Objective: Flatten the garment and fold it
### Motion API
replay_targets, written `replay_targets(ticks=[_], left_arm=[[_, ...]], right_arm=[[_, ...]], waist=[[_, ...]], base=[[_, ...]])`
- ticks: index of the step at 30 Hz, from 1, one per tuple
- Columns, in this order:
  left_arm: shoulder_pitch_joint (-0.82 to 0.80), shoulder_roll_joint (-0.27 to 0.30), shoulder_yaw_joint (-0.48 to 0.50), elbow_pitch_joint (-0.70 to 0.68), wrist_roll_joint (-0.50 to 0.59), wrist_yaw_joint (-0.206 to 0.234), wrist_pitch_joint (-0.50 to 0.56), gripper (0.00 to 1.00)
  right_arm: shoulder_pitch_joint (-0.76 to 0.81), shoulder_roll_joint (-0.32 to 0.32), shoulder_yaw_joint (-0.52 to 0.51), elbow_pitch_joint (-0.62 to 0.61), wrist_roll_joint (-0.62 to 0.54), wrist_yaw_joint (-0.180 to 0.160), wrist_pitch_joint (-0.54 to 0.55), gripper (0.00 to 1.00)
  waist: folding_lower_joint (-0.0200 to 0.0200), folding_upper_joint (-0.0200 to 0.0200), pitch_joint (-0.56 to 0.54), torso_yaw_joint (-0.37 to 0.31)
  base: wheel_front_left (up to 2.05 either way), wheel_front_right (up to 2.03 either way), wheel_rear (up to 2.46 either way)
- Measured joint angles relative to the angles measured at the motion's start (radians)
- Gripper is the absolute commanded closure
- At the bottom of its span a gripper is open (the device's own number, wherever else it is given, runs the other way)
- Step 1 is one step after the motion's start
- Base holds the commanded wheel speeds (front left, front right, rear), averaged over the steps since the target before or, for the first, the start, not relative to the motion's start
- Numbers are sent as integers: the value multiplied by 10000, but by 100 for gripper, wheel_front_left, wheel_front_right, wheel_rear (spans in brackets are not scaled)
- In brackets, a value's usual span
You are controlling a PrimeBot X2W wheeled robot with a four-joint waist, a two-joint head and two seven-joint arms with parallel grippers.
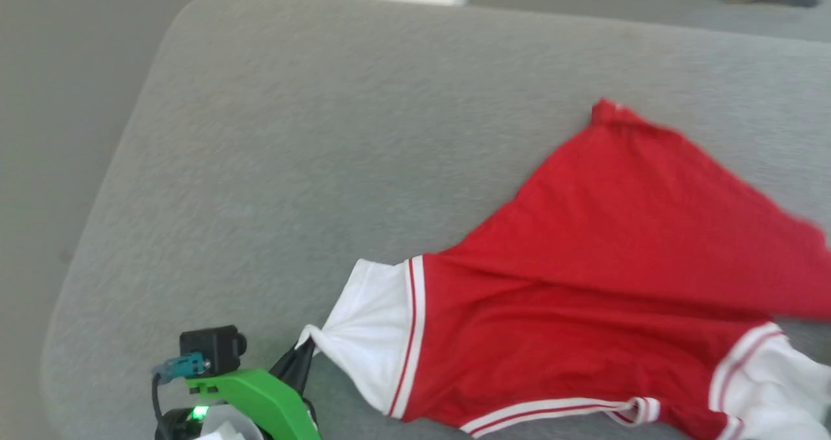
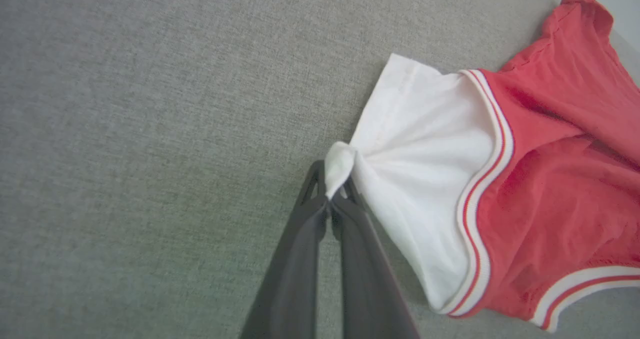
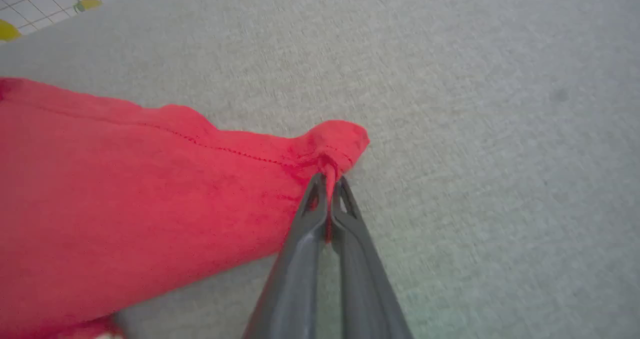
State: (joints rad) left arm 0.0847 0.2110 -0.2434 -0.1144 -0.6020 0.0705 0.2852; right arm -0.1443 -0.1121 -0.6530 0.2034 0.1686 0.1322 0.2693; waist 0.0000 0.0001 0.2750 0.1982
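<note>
Flattening: our left gripper (image 2: 334,199) clamps the white sleeve (image 2: 420,179), right gripper (image 3: 329,184) a red hem corner (image 3: 342,139) (same jersey (image 1: 617,265)); next we'd pull taut.

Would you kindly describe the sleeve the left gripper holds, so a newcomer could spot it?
On the broad grey surface lies a red garment. At its end toward the robot's left is a white sleeve. Unlike the other white sleeve, it is gathered to a point between the dark fingers of the left gripper.
</note>
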Motion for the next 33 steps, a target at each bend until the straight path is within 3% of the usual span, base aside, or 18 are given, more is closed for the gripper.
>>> replay_targets(ticks=[4, 9, 12, 13, 15, 21, 26, 33], left_arm=[[193, 111, 65, -217, -42, 142, 142, 100], [320, 174, 48, -359, -42, 232, 297, 100], [335, 174, 12, -414, -42, 238, 313, 100], [335, 174, 2, -430, -42, 265, 314, 100], [334, 174, -17, -449, -42, 274, 316, 100], [328, 167, -82, -460, -54, 278, 387, 100], [303, 148, -163, -466, -65, 278, 389, 100], [4, 111, -263, -500, -65, 276, 389, 100]], right_arm=[[817, 525, -247, -527, 150, -2, 1365, 100], [1418, 583, -134, -616, 690, -2, 2767, 100], [1598, 585, 81, -545, 928, -2, 3032, 100], [1644, 587, 188, -600, 909, -2, 3001, 81], [1741, 606, 512, -874, 663, -2, 2631, 0], [1340, 309, 1877, -2050, -25, -2, 527, 0], [248, -869, 4374, -2163, -19, -2, -1151, 0], [-1939, -2084, 7168, -224, 125, -2, -1058, 0]], waist=[[0, 0, -348, -625], [0, 0, -702, -1259], [0, 0, -883, -1506], [0, 0, -941, -1570], [0, 0, -1023, -1654], [0, 0, -1029, -1672], [0, 0, -908, -1573], [0, 0, -596, -1344]], base=[[0, 0, 0], [0, 0, 0], [0, 0, 0], [0, 0, 0], [0, 0, 0], [0, 0, 0], [0, 0, 0], [0, 0, 0]])
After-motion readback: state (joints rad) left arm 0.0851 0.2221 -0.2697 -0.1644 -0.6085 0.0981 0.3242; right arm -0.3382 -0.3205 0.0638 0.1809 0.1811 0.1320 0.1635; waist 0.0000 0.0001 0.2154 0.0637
